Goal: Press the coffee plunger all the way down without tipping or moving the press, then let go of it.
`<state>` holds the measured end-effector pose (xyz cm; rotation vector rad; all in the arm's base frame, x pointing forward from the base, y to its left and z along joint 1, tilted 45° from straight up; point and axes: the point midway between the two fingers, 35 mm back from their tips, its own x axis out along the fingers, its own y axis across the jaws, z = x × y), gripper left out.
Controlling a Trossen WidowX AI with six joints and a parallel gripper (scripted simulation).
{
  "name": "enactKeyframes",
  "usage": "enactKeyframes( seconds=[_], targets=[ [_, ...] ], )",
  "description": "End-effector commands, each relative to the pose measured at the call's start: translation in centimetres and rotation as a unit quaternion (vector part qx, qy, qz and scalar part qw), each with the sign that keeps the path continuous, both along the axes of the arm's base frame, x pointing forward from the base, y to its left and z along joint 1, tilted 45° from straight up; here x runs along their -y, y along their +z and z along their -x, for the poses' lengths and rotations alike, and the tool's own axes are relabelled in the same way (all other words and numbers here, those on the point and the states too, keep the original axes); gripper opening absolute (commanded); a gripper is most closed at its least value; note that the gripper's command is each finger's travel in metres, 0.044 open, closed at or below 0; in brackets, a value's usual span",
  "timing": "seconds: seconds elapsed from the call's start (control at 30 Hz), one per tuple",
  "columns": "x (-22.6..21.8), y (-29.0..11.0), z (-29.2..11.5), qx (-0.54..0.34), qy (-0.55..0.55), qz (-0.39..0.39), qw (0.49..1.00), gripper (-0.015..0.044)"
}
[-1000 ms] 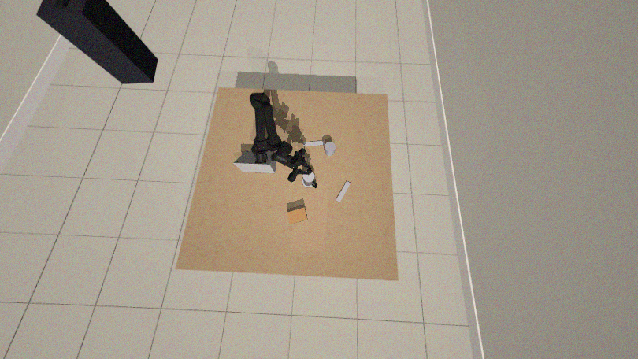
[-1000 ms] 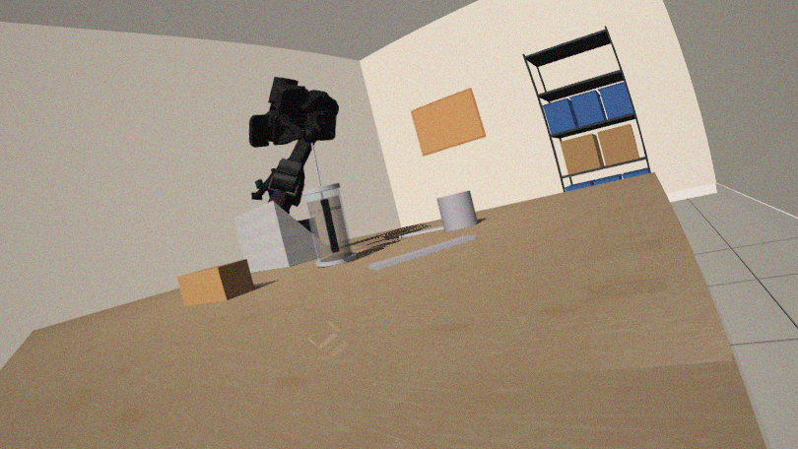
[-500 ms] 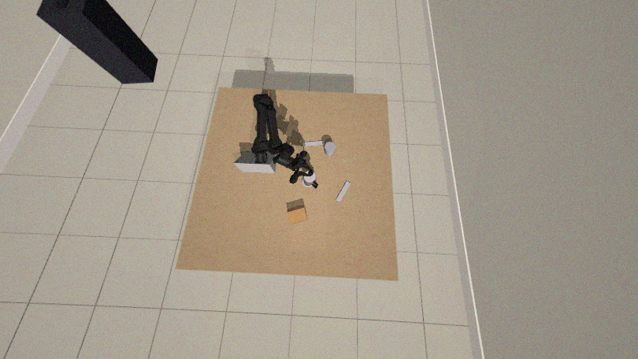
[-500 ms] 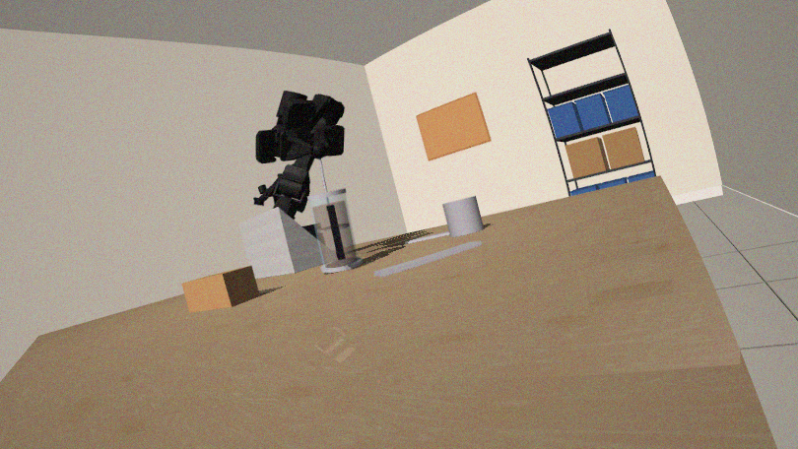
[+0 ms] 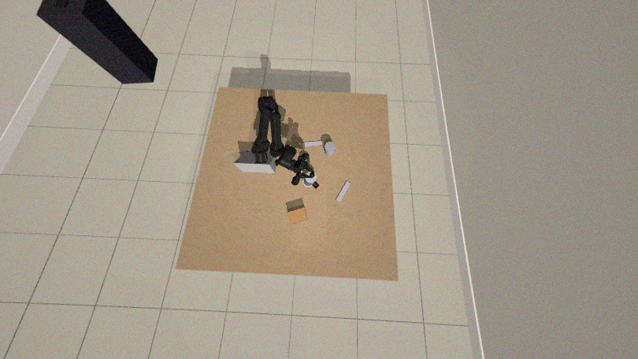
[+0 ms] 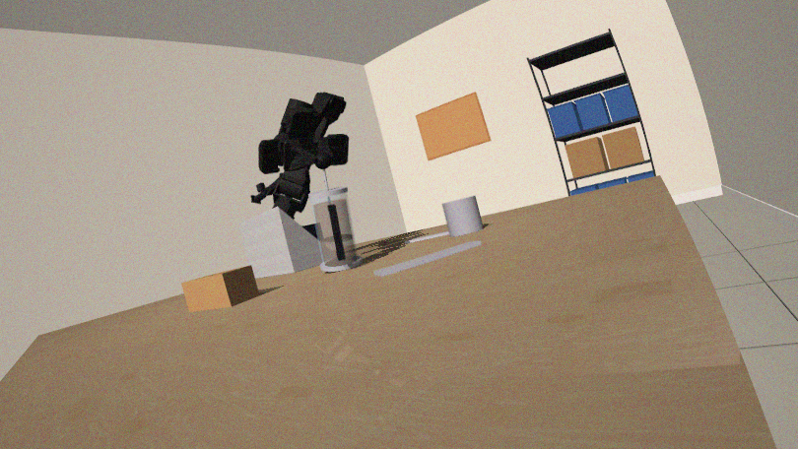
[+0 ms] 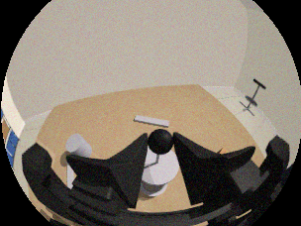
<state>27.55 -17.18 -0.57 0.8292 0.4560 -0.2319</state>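
Note:
The coffee press (image 5: 308,182) (image 6: 333,229) (image 7: 160,172) is a clear glass cylinder with a dark handle. It stands upright on the wooden table (image 5: 285,249) (image 6: 502,334) beside the arm's base. Its thin plunger rod (image 6: 324,177) sticks up a short way above the lid. My gripper (image 5: 305,175) (image 6: 320,160) (image 7: 160,136) hangs straight over the press. In the wrist view its two dark fingers are shut on the black round plunger knob (image 7: 160,139).
A white base block (image 5: 254,167) (image 6: 268,239) stands just behind the press. A grey cylinder (image 5: 329,147) (image 6: 462,215), a flat grey bar (image 5: 343,191) (image 6: 427,258) (image 7: 150,120) and an orange-brown box (image 5: 296,210) (image 6: 219,288) lie nearby. A shelf rack (image 6: 597,122) stands at the far wall.

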Motion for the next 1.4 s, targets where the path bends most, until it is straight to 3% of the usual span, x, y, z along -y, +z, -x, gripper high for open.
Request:
enactKeyframes(
  seconds=[0.0,1.37],
  targets=[
    [-2.0,-1.7,0.1,-0.02,0.015,-0.032,0.999,0.0116],
    [-1.1,-2.0,-1.1,-0.019,0.015,-0.032,0.999,0.0116]
  ],
)
